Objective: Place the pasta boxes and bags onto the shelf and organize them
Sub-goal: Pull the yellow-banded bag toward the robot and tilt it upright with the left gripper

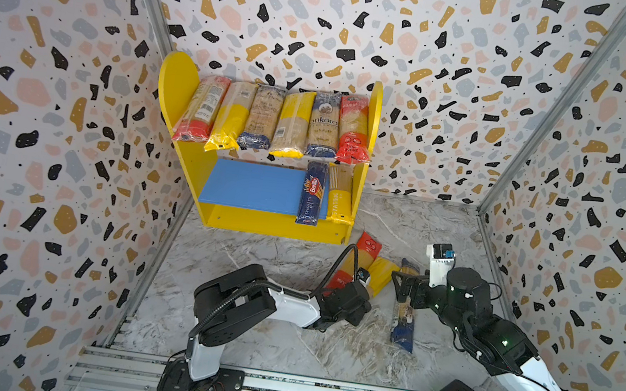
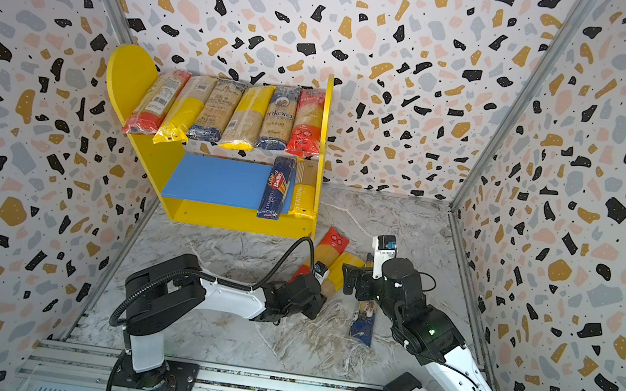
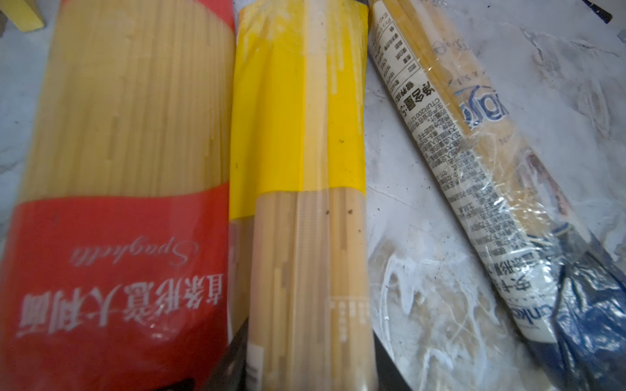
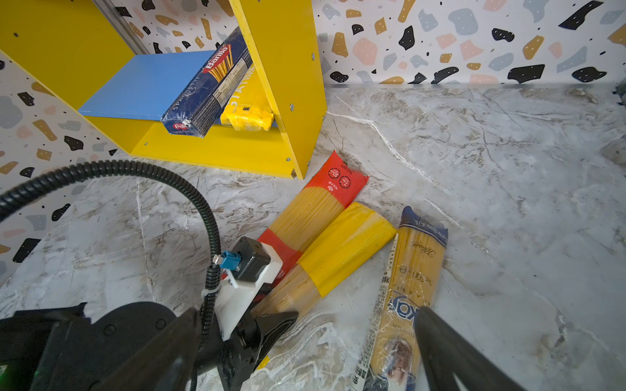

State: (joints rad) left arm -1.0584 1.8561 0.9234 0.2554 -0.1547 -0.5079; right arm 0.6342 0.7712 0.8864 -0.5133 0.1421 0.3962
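One "Barilla" box [image 1: 312, 194] shelved; left jaws seemingly clamp the yellow bag [image 4: 342, 250] (right jaws gape wide).

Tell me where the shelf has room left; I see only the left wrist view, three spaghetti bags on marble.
Observer: On the shelf the upper tier is full: six spaghetti bags lie side by side.
Operator: Check the lower board.
Observer: The blue lower board holds only a Barilla spaghetti box and a yellow-ended bag, against the right side panel.
Operator: Report the right gripper; the left gripper is closed on the yellow-banded bag.
Observer: The right gripper stands open over the Ankara spaghetti bag, not gripping it.
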